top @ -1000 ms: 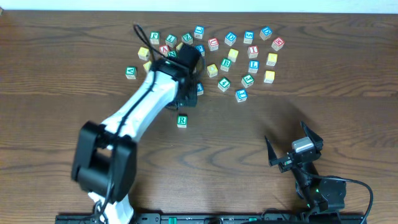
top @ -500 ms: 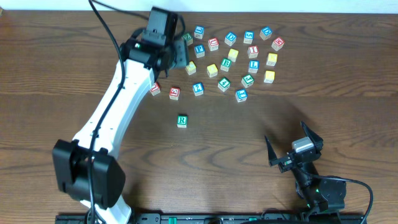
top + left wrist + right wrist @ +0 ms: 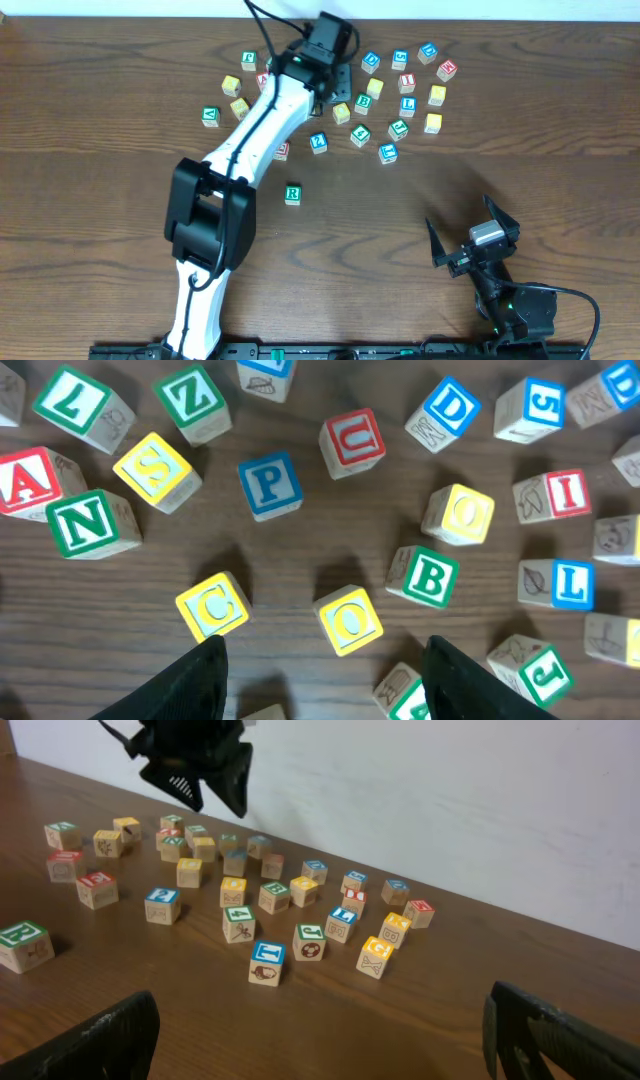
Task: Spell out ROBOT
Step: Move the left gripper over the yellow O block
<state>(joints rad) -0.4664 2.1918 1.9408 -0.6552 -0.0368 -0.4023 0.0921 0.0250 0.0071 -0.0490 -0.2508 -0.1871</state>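
R cube [image 3: 292,194] alone, before block cluster [image 3: 407,105]

This is looking like a robot lab. A white robot arm [image 3: 250,140] and a black robot arm [image 3: 505,300] are sitting at a brown wooden table [image 3: 80,200] by a plain white wall [image 3: 450,800], with a wire [image 3: 575,292] trailing and letter blocks [image 3: 408,104] lying about.

— Where's the R cube [image 3: 292,194]?
— Alone, green letter up, lower centre of the overhead view, well apart from the cluster.
— The others?
— Wrist view: a yellow O [image 3: 350,620] low centre, the green B [image 3: 428,577] just right, a second O [image 3: 460,513] above that.
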